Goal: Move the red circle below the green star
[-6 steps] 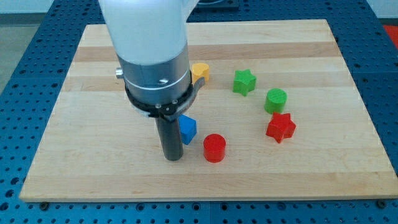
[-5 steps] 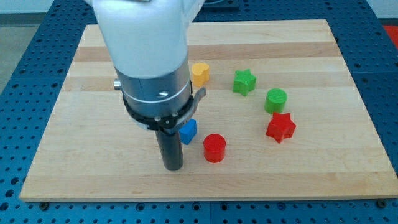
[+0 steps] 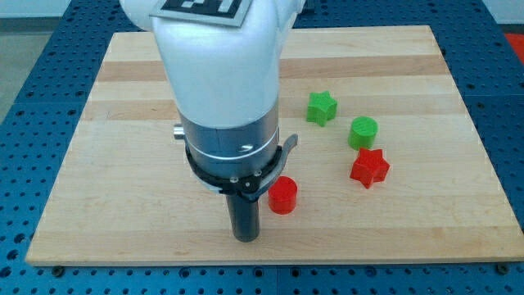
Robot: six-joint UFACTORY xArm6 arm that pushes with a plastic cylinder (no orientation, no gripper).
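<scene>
The red circle (image 3: pixel 283 195) is a short red cylinder on the wooden board (image 3: pixel 409 213), below the centre of the view. The green star (image 3: pixel 322 107) lies toward the view's upper right of it, well apart. My tip (image 3: pixel 246 237) rests on the board just to the lower left of the red circle, a small gap away. The arm's white body covers the board's middle and hides the blue and yellow blocks.
A green circle (image 3: pixel 363 132) lies right of the green star. A red star (image 3: pixel 369 169) sits just below the green circle, to the right of the red circle. The board's bottom edge runs close below my tip.
My tip has moved right and toward the view's bottom, from beside the blue block to the lower left of the red circle. The arm now hides the blue and yellow blocks. No block visibly moved.
</scene>
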